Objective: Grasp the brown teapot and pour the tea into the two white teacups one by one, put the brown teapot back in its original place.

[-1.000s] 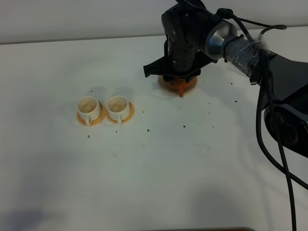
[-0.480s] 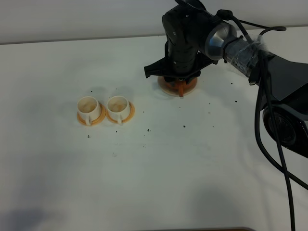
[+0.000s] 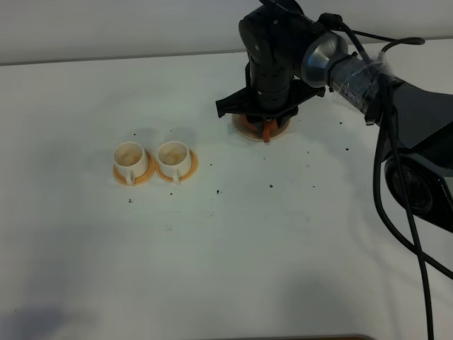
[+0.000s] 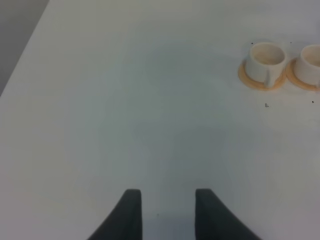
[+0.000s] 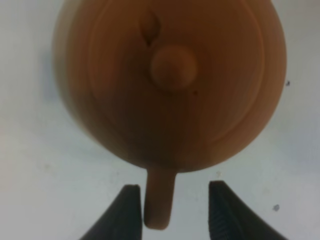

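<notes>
Between the right fingers [image 5: 129,212] lies the teapot's stubby handle [image 5: 160,202]. The fingers stand apart on either side of it, one just beside it and the other with a clear gap, so nothing is clamped. Just past the handle is the teapot [image 5: 170,90] itself, round and brown, its lid on and the knob [image 5: 172,67] up. From above, the right arm [image 3: 276,57] hangs straight over the pot and hides nearly all of it. Only an orange-brown bit shows under the wrist, with the pale rim of the coaster [image 3: 243,131] peeping out beneath, toward the back of the white counter [image 3: 212,248]. Dark specks [image 3: 272,186] dot the counter in front of it. Well apart, over on the left, stand the outer cup [image 3: 131,157] and the inner cup [image 3: 174,156], side by side, each on an orange saucer [image 3: 119,172]. The left fingers [image 4: 129,215] are apart too, with nothing between them, above bare counter well short of the cups.
</notes>
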`<state>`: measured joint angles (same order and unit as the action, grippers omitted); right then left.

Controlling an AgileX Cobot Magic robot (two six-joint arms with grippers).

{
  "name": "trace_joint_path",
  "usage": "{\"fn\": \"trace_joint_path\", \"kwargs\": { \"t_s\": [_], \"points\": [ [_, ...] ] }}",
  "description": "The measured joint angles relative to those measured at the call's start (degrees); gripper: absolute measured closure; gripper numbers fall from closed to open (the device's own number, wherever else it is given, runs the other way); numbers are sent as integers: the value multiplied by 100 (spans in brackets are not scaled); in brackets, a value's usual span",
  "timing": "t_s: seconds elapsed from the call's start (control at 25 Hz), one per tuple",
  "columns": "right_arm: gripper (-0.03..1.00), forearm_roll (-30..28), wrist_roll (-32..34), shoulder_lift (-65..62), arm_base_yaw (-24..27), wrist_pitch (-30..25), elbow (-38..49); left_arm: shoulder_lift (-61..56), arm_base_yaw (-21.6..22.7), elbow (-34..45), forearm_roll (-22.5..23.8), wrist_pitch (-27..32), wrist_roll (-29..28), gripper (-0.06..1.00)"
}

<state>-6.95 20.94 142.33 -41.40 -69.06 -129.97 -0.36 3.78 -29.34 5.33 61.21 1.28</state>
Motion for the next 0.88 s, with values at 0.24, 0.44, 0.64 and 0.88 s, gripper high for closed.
{"fn": "trace_joint_path", "kwargs": {
  "t_s": [0.24,0.44,0.64,0.88],
  "points": [
    [66,0,0,0,0,145,0,0,0,0,0,0,0,68],
    [66,5,0,0,0,192,0,0,0,0,0,0,0,68],
    [66,5,0,25,0,192,-11,0,0,0,0,0,0,68],
    [67,21,0,31,0,199,-17,0,0,0,4,0,0,68]
  ]
}}
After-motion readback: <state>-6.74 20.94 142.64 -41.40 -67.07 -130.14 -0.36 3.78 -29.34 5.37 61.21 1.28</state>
